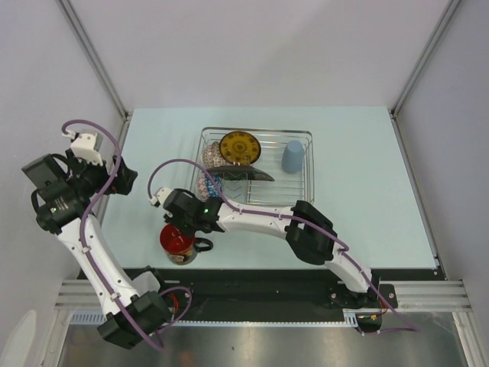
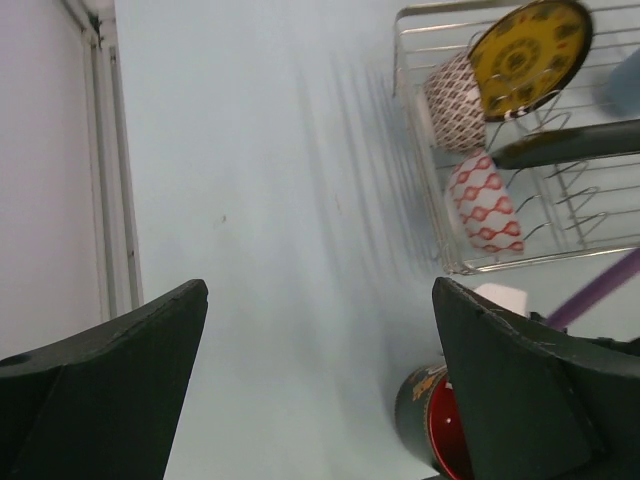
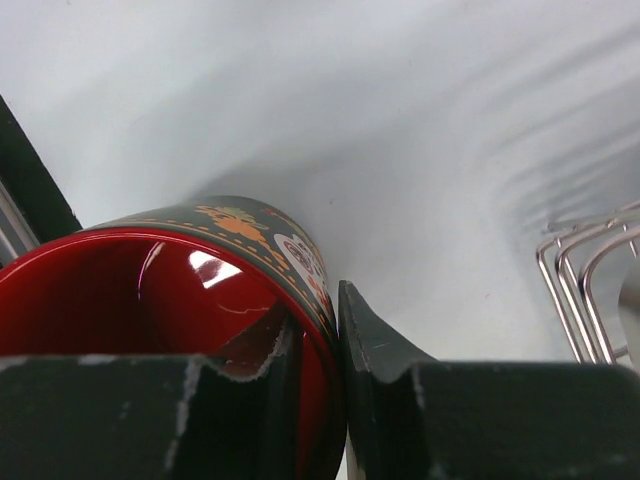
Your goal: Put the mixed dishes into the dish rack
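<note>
The right arm stretches leftward over the bench (image 1: 359,222), wrist tipped down. The right fingers (image 3: 385,360) grip the mug's (image 1: 177,243) wall, one inside the rim, one outside. The mug stands upright just off the dish rack's (image 1: 260,129) near left corner, glossy red inside, dark outside with orange motifs. Left of the rack, the left fingers (image 2: 130,350) are spread and empty.
</note>
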`<act>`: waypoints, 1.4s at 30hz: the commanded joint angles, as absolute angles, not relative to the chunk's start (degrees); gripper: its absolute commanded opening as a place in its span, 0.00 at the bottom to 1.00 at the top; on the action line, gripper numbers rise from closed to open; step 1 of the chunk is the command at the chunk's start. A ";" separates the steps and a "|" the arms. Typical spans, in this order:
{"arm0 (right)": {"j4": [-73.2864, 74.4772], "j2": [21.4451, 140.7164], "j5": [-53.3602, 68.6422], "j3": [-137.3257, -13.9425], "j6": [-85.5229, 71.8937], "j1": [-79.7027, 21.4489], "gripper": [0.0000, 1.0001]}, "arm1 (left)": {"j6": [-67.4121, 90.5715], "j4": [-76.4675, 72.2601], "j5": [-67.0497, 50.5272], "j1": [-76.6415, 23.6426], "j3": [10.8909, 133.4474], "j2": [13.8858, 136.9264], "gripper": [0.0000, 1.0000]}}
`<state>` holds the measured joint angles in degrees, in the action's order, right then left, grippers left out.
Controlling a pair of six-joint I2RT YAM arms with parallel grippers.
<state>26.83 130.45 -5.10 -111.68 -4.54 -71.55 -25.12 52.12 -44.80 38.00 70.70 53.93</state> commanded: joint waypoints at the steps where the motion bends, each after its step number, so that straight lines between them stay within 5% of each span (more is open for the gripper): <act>1: 30.58 121.48 -5.10 -112.07 -7.47 -71.19 0.00 | -22.24 53.79 -56.84 37.71 79.79 55.10 1.00; 12: 32.08 89.26 -3.43 -98.09 -17.75 -62.68 0.00 | 4.42 36.95 -69.16 27.60 87.81 53.89 1.00; 17: 27.70 75.35 6.92 -91.07 -28.25 -45.56 0.00 | 28.01 8.06 -74.00 24.62 82.62 52.56 1.00; 21: 11.93 65.15 20.18 -78.17 -41.46 -28.77 0.00 | 35.75 4.14 -74.35 19.35 83.76 54.23 1.00; 30: -24.10 65.12 26.28 -67.60 -69.23 -19.16 0.00 | 36.48 5.10 -70.32 0.01 77.79 53.00 1.00; 42: -54.84 74.08 17.59 -61.00 -86.84 -26.45 0.00 | 34.45 7.91 -60.57 -11.60 73.04 55.63 1.00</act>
